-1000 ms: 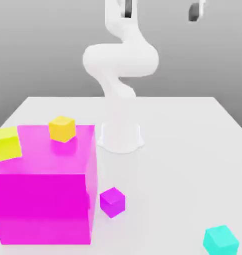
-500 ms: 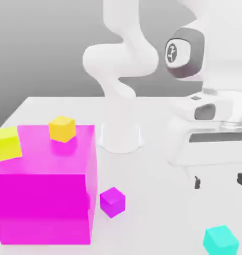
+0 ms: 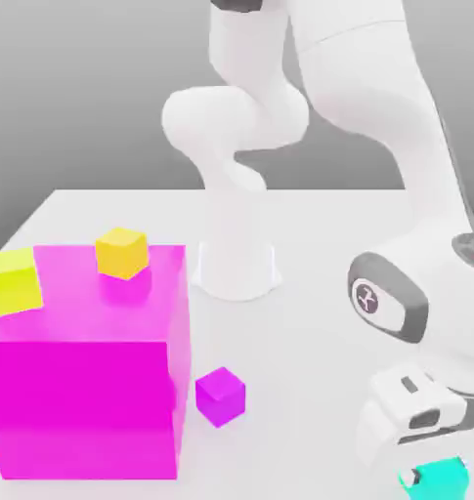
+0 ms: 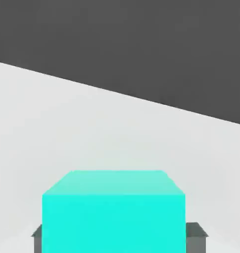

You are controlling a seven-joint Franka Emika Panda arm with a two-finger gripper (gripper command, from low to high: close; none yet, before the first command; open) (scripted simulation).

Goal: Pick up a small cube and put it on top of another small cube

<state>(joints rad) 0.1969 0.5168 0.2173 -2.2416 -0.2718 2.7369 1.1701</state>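
— On the tabletop (image 3: 328,322), where's the small cyan cube (image 3: 443,479)?
— Near the exterior view's right corner, between the pincer (image 3: 434,479) fingers (image 4: 195,236), which are clamped on it.

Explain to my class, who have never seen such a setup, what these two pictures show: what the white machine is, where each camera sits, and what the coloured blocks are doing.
These are computer-simulated pictures, not photographs. The white machine is a robot arm standing on a white table. The exterior view comes from a camera off the arm. The hand view comes from a camera on the arm's hand, looking along its fingers.

On the table stands a big magenta block with a small orange cube on top and a yellow cube at its edge. A small magenta cube lies beside it.

The arm is bent down over the small cyan cube. The dark fingers sit against both its sides, closed on it. It rests on the table, not yet lifted.
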